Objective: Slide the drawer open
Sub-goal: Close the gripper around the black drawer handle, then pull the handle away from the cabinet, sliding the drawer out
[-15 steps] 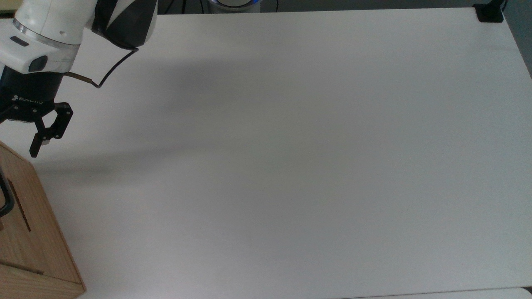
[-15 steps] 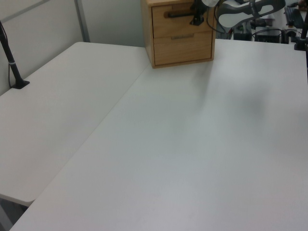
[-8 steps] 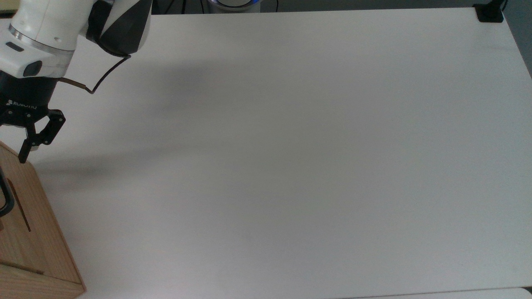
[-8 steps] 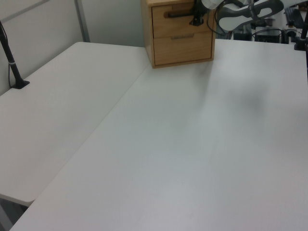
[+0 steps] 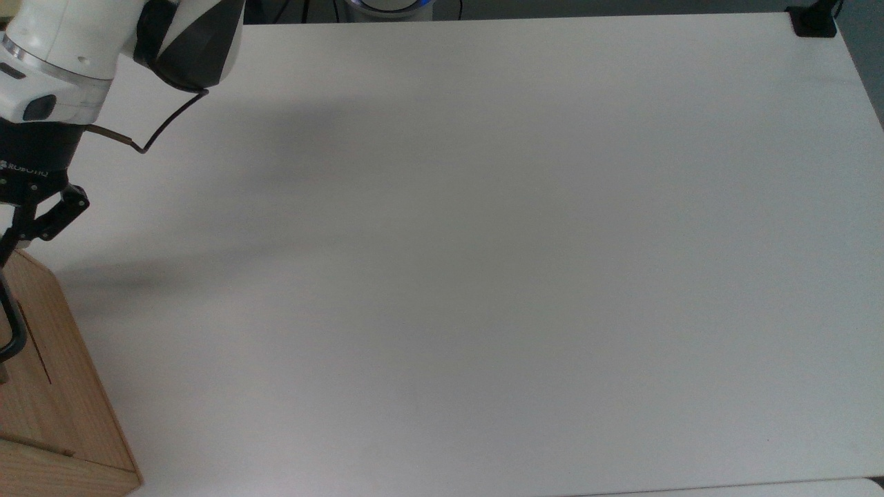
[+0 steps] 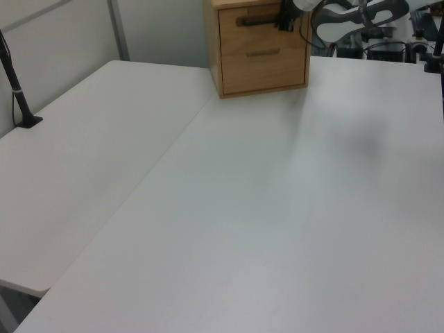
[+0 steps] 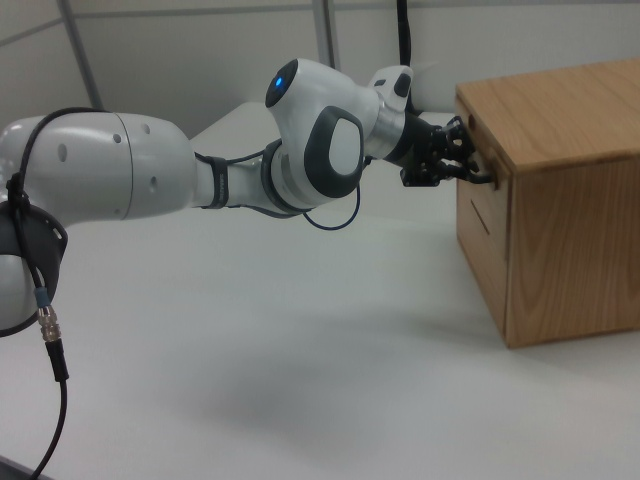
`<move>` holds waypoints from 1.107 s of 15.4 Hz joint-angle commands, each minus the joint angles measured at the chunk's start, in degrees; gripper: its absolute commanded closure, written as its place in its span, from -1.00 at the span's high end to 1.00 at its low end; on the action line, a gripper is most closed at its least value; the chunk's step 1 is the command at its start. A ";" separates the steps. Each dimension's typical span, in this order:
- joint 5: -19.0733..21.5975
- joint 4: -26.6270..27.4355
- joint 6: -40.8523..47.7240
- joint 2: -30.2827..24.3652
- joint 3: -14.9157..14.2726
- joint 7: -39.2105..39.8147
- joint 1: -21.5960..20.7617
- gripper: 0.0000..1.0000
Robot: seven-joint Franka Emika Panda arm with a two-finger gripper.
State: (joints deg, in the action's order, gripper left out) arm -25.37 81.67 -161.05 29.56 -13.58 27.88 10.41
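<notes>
The claw is right at the black handle of the top drawer. Its fingers look spread around the bar, not squeezed shut. The drawer looks closed, high in the wooden cabinet, which stands at about 9 o'clock on the white table in the top view. If the claw pulls while loose or crooked, it may slip off, or drag the whole cabinet. Nothing blocks the drawer. A black clamp sits far off at 1 o'clock.
</notes>
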 commanded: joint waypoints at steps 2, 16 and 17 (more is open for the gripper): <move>-0.56 -0.02 -0.93 0.24 0.05 -1.86 -0.22 -1.00; -0.03 16.23 3.01 -17.06 0.84 -4.32 -9.35 -1.00; -0.03 16.85 3.80 -17.95 0.84 -4.41 -10.06 -1.00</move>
State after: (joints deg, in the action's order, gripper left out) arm -25.35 93.26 -158.85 19.70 -13.12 24.94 3.43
